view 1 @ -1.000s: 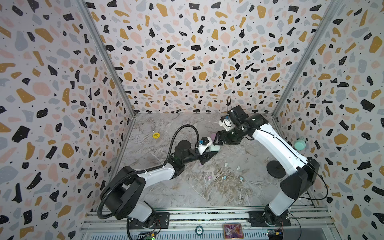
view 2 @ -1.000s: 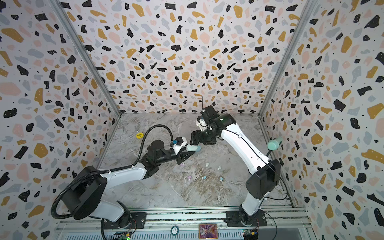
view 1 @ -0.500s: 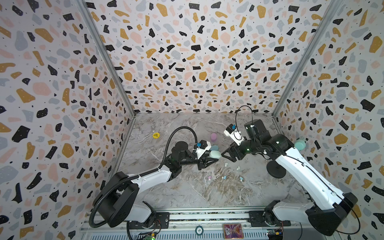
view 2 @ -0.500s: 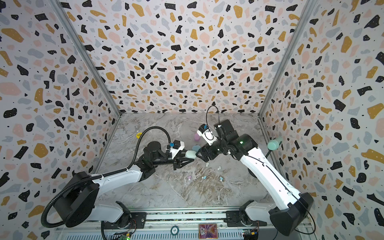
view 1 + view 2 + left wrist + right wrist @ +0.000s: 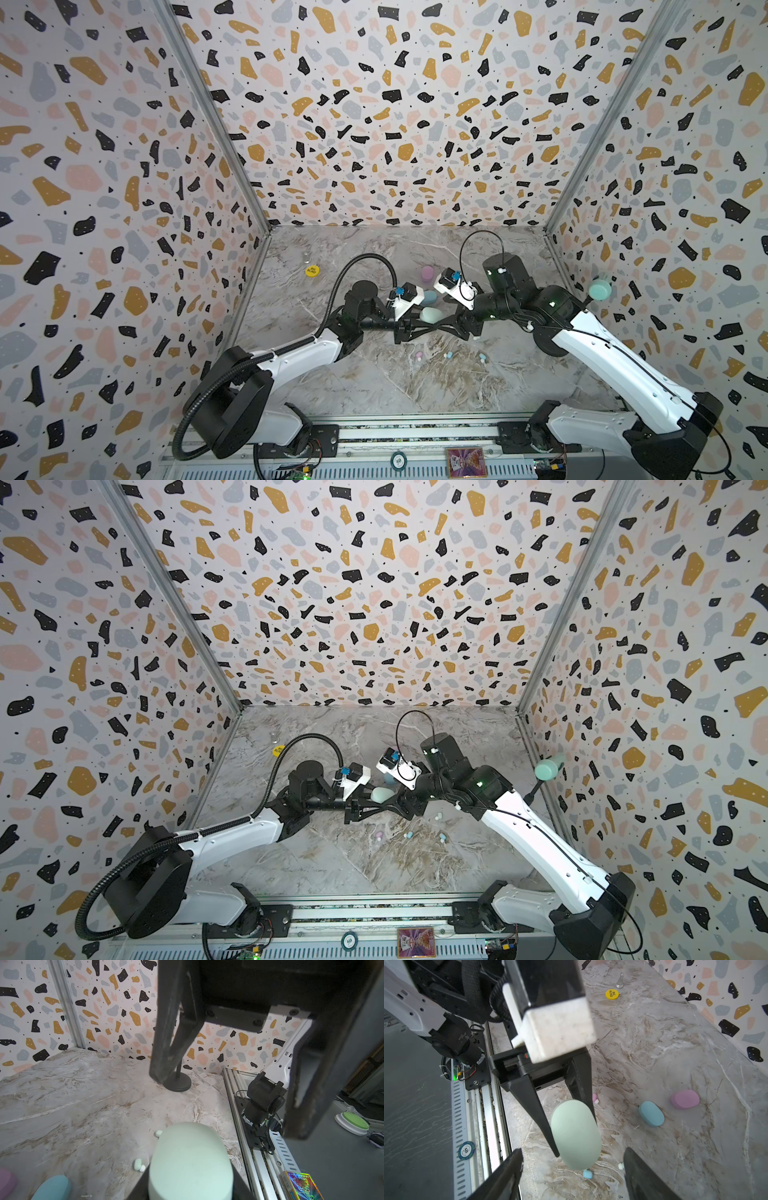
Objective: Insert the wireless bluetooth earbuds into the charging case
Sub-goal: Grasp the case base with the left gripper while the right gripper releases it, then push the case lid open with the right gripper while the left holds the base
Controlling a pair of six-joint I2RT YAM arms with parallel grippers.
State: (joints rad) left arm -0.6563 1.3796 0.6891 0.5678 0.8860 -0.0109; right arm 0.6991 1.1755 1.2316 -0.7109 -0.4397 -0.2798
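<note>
Left hand (image 5: 424, 322): pinching the mint charging case (image 5: 190, 1165) across its narrow sides and holding it clear of the surface (image 5: 374, 386), near the centre.
Right hand (image 5: 572, 1153): standing spread, its jaws flanking the case's free end without touching it.
Earbuds (image 5: 587, 1174): lying loose on the surface toward 6 o'clock of the held case: a pink bud (image 5: 419, 355), a blue bud (image 5: 448, 355), a third bud (image 5: 482, 357) and a pale bud (image 5: 476, 338). None is showing inside a case.
Handling, buds: probably light, hard, smooth and inclined to roll; pinching across the rounded body, not the white tip, is looking safest.
Handling, case: appearing rigid and slick. No lid seam is showing clearly, so it may be shut.
Other cases: a blue case (image 5: 651, 1113) and a pink case (image 5: 685, 1099) are resting toward 12 o'clock.
Surface: marble-patterned, flat and hard, likely giving little friction; a yellow chip (image 5: 612, 993) is lying toward 10 o'clock.
Room: terrazzo-print walls (image 5: 374, 124) are closing three sides; a black stand (image 5: 178, 1085) is standing toward 3 o'clock.
</note>
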